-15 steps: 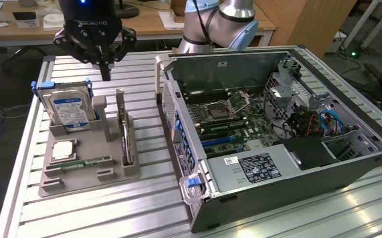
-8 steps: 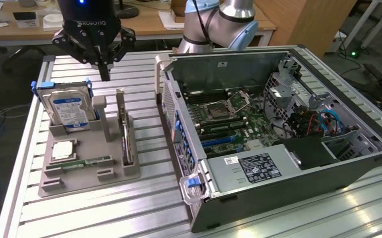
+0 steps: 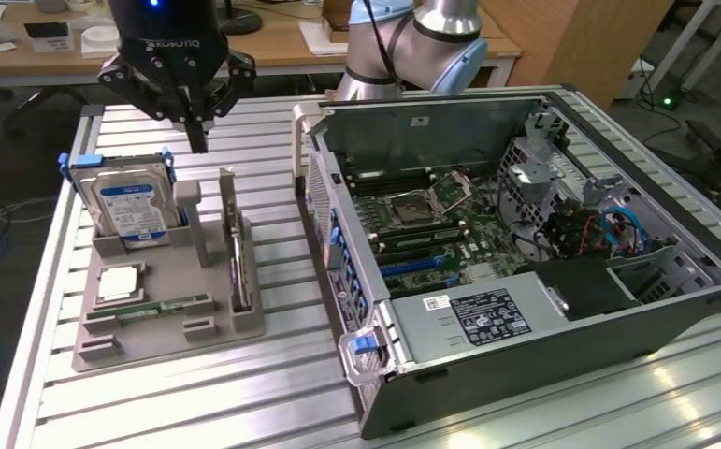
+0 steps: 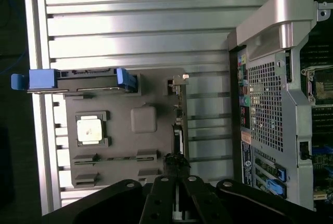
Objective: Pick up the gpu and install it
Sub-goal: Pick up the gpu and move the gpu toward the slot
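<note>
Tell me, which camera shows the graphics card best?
The exterior view: the gpu stands on edge in the grey holder, so its length and metal bracket are visible. The wrist view looks straight down on its thin top edge.

The ribbed metal table (image 3: 210, 402) is glossy, the grey plastic holder (image 3: 254, 325) matt, the computer case (image 4: 265, 104) perforated metal.

Even indoor light; glare streaks on metal table (image 4: 145, 23).
</note>
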`<state>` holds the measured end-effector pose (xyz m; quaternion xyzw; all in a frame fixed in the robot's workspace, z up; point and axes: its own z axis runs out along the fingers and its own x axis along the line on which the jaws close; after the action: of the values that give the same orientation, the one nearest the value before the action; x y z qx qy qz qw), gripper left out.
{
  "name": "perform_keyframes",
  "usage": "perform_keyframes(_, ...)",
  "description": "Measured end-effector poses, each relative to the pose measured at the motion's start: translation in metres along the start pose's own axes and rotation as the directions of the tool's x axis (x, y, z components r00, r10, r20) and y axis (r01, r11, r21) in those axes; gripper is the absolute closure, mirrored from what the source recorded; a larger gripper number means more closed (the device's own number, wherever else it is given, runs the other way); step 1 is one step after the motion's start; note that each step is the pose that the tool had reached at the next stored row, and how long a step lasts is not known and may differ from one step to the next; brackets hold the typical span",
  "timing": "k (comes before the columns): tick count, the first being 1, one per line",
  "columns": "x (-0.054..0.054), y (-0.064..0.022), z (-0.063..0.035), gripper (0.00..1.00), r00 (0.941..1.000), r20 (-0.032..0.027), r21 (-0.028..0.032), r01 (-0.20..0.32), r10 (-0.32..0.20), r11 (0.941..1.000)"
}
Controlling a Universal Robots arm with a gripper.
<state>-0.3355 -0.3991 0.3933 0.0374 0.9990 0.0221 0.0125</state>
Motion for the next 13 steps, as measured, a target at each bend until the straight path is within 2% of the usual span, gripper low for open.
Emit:
perform_keyframes(1,0.0002,0.0,0.0,0.89,1.0,0.0,0.0,0.0,0.0,1.0)
perform_keyframes(2,0.0002,0.0,0.0,0.3,1.0,0.0,0.0,0.0,0.0,1.0)
perform_keyframes(3,0.0002,0.0,0.0001,0.24,1.0,-0.0003,-0.0001,0.004,-0.004,1.0)
perform_keyframes(13,0.0003,-0.0002,0.0036,0.24,0.9977,-0.0041,-0.0017,0.068,-0.068,0.9977)
